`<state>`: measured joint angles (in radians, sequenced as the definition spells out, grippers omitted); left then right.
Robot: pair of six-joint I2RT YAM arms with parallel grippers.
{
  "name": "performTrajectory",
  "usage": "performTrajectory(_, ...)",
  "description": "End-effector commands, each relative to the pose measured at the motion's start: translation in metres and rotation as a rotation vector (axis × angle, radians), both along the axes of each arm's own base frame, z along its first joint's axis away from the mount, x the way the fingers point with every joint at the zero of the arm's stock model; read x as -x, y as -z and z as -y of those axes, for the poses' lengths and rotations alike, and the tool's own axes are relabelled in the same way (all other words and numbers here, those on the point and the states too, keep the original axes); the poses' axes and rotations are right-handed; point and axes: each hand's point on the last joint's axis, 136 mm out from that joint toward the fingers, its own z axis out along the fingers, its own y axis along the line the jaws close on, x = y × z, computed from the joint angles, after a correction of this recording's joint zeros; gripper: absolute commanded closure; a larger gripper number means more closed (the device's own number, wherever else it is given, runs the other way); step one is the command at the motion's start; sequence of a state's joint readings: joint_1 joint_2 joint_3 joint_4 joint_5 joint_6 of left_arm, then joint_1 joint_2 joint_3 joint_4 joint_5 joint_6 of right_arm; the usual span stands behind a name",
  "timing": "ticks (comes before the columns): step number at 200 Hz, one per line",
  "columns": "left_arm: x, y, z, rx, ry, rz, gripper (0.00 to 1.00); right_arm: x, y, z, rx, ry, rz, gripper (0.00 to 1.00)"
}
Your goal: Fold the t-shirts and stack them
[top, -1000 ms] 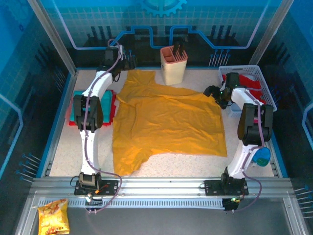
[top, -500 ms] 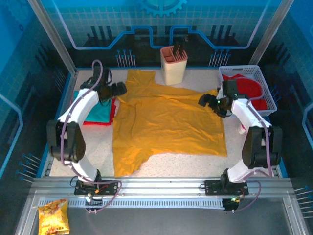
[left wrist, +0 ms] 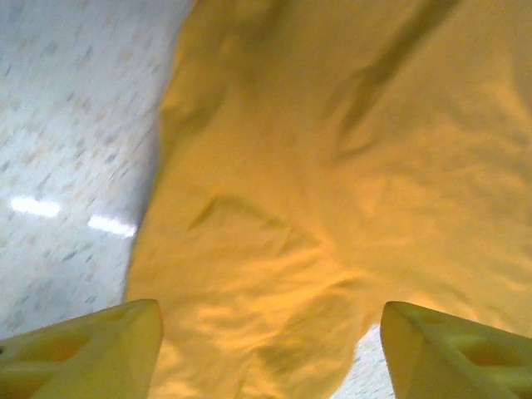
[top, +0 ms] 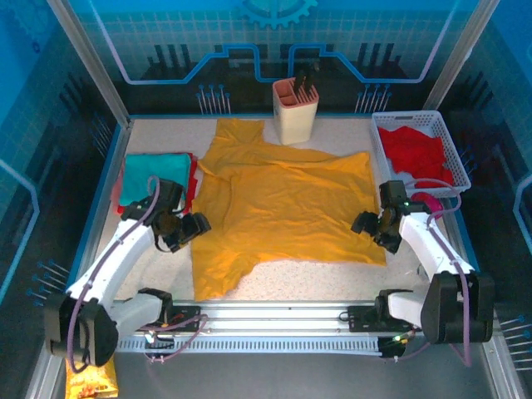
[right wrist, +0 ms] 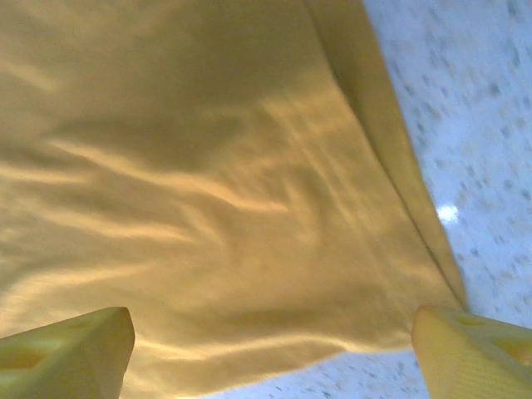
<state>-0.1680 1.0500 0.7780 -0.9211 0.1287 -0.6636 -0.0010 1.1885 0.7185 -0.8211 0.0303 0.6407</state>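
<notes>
Now | mustard t-shirt (top: 287,204) spread flat | both jaws wide over it

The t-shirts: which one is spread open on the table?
The mustard-yellow t-shirt, mid-table; the teal t-shirt lies folded at left, the red t-shirt sits in the basket.

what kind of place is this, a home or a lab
Likely a robot lab cell, not a home: the left arm and right arm are bolted to a metal rail at a table walled by blue printed panels, with a yellow t-shirt spread flat.
</notes>
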Motion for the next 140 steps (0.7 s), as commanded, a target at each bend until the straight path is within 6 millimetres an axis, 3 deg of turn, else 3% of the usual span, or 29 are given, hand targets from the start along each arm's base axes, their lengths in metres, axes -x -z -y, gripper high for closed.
performTrajectory(1,0.054,0.016,-0.001,0.013,-0.084,-0.184,0.38,0.024,0.009,0.006,0.022,0.064,-0.072,0.14)
performTrajectory(48,0.102,0.037,0.002,0.039,-0.141,-0.261,0.50,0.039,0.018,0.009,0.019,0.097,-0.115,0.21)
performTrajectory(73,0.115,0.054,0.011,0.073,-0.158,-0.297,0.60,0.044,0.023,0.008,0.006,0.124,-0.131,0.25)
performTrajectory(140,0.131,0.076,0.007,0.015,-0.147,-0.358,0.61,0.052,0.037,0.016,0.006,0.203,-0.152,0.30)
